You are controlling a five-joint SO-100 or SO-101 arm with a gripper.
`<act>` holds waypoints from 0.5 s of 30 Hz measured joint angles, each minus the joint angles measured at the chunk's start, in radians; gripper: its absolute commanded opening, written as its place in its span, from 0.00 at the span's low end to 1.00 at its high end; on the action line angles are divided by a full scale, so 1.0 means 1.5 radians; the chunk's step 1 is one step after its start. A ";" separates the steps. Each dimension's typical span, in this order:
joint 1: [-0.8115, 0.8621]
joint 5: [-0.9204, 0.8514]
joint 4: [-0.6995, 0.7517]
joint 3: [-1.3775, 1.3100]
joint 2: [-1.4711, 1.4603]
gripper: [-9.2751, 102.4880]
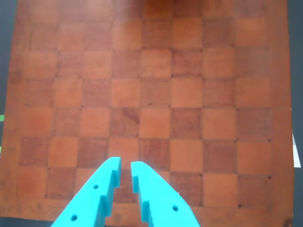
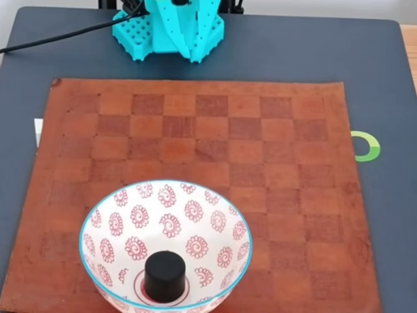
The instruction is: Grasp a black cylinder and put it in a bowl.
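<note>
Down at the bottom edge of the wrist view, the turquoise tool (image 1: 125, 165) reaches in with its two fingers nearly together, only a narrow slit of board showing between the tips. Nothing sits in that slit, and the fingertips (image 1: 112, 165) touch nothing; they hang above the checkered mat (image 1: 156, 94), a brown and orange leather-like square pattern that spreads across most of that view.

Seen from the fixed view, the turquoise arm (image 2: 179, 29) stands at the far top edge of the dark table (image 2: 384, 85), folded back over its perforated base, well apart from the task's things. A black cable (image 2: 58, 36) runs off from it to the left.

The bowl (image 2: 117, 222) rests on the near left part of the checkered mat, white inside with red spiral motifs and a light blue rim, its lower edge cut by the frame. The black cylinder (image 2: 164, 276) stands upright inside it, on the bottom of the bowl within a red ring, flat top up, matte and short, much smaller than the bowl around it.

A green ring mark (image 2: 367, 146) shows on the table just off the mat's right edge, and a pale strip (image 2: 37, 130) peeks out at the mat's left edge.
</note>
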 measured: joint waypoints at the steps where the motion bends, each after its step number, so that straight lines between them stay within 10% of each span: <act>1: 0.000 0.000 0.000 0.000 0.004 0.09; 15: -0.001 0.000 -0.169 0.155 0.014 0.08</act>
